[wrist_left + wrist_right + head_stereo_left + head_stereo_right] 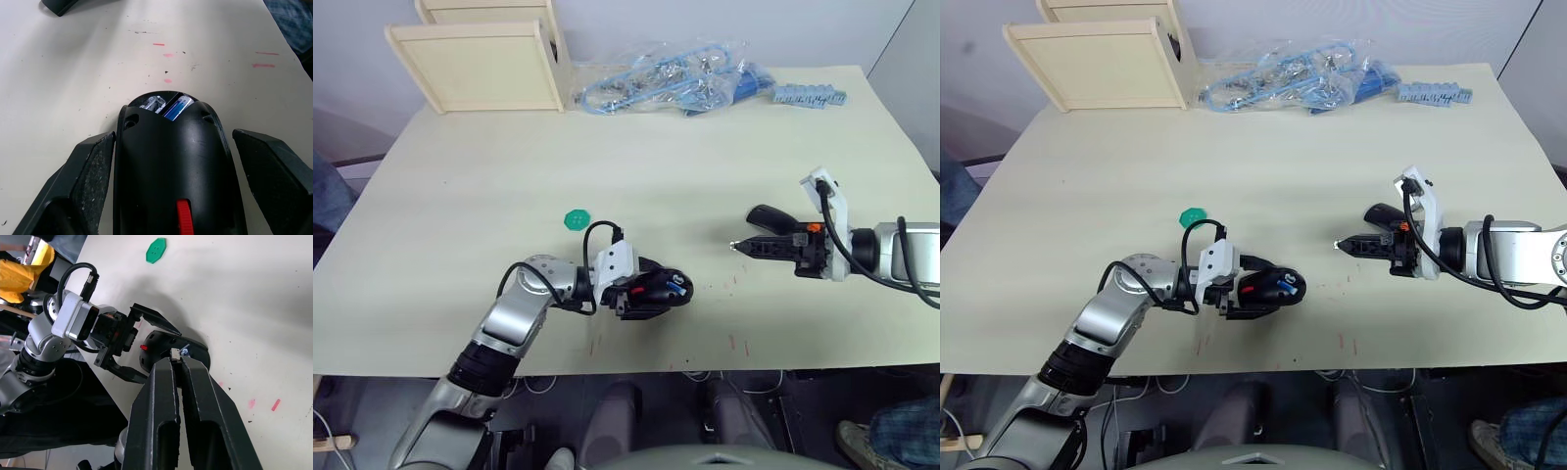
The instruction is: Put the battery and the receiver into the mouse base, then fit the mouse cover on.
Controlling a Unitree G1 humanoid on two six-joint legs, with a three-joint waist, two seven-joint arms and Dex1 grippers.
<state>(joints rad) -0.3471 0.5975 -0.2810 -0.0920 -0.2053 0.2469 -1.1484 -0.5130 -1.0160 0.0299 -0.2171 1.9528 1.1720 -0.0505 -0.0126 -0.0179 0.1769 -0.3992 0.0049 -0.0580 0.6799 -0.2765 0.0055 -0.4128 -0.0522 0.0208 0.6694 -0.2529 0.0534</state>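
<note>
1. The left gripper [658, 291] sits open-fingered round the mouse base [173, 166], a smooth black oval near the table's [636, 166] front edge; the blue battery [177, 106] lies inside.
2. The right gripper [177, 357] pinches a tiny whitish receiver [174, 352]; the glossy curved mouse cover [770, 216] lies beside it.

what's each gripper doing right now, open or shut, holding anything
Left gripper: open, fingers either side of the mouse base.
Right gripper: shut on the receiver.

I see a pale cream bench [636, 166] marked with small red scuffs, a light wooden shelf unit [480, 54] at its far corner against a grey wall [705, 20].
</note>
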